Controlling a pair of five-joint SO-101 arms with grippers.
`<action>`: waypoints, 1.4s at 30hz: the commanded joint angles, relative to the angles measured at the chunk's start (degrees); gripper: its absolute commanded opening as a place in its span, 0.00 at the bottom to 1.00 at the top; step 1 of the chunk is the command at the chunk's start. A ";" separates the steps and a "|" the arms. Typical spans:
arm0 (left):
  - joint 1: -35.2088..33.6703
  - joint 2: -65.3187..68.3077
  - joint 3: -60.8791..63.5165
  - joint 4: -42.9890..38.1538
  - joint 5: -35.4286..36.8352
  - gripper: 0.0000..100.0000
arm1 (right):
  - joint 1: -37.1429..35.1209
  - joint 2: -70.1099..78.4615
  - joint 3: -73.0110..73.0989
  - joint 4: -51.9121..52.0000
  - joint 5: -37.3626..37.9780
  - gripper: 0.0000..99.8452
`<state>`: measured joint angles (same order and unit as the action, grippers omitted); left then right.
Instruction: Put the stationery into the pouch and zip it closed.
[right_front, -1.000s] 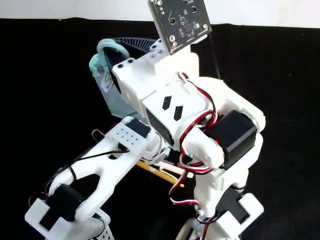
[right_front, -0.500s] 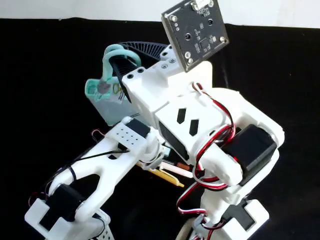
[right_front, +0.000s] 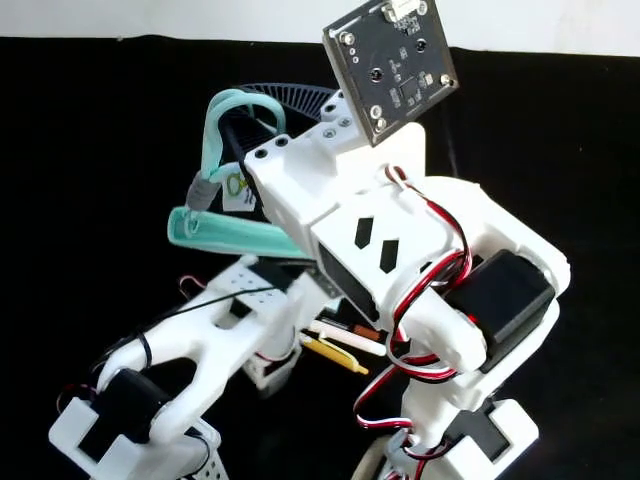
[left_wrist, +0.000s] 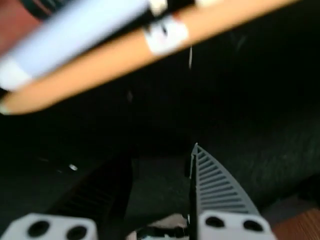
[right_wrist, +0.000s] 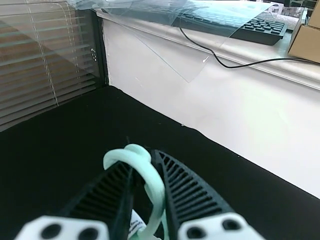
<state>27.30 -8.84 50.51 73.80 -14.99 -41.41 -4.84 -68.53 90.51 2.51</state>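
Right gripper: in the right wrist view we see the right gripper (right_wrist: 142, 161) with its two black ribbed jaws clenched on a mint-green loop handle (right_wrist: 152, 187), which curls up between them.
Pouch: the high view adds what that wrist view lacks. The see-through pouch with mint-green trim (right_front: 228, 232) hangs tilted below the loop, in front of the right arm and near the left arm's wrist. We cannot tell whether it touches the black tabletop (right_front: 80, 150).
Left gripper: in the left wrist view the left gripper (left_wrist: 160, 155) has its jaws released, one dark and one grey and ribbed. There is a clear gap between them and nothing is held.
Stationery: just beyond those jaws, the left wrist view shows an orange-yellow pen and a pale blue-white pen (left_wrist: 75, 32) lying side by side. From above we find them on the table between the two arms, outside the pouch and partly hidden by the right arm.
Background: the right wrist view looks past the table edge to a white wall (right_wrist: 210, 115), slatted window blinds (right_wrist: 45, 55) and a dark keyboard (right_wrist: 235, 22) on a ledge.
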 joint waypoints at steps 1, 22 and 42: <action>-3.30 -0.84 0.40 0.97 0.00 0.18 | -0.22 -1.71 -1.63 -0.22 0.79 0.01; -48.66 -0.84 -10.51 5.98 -0.09 0.18 | -0.22 -1.71 -1.71 -0.31 0.79 0.01; -53.93 -0.84 -55.08 20.84 0.26 0.18 | 2.68 -0.31 -1.45 -8.04 1.05 0.01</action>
<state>-26.15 -8.84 2.68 93.41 -14.99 -39.47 -4.84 -68.79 84.26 2.77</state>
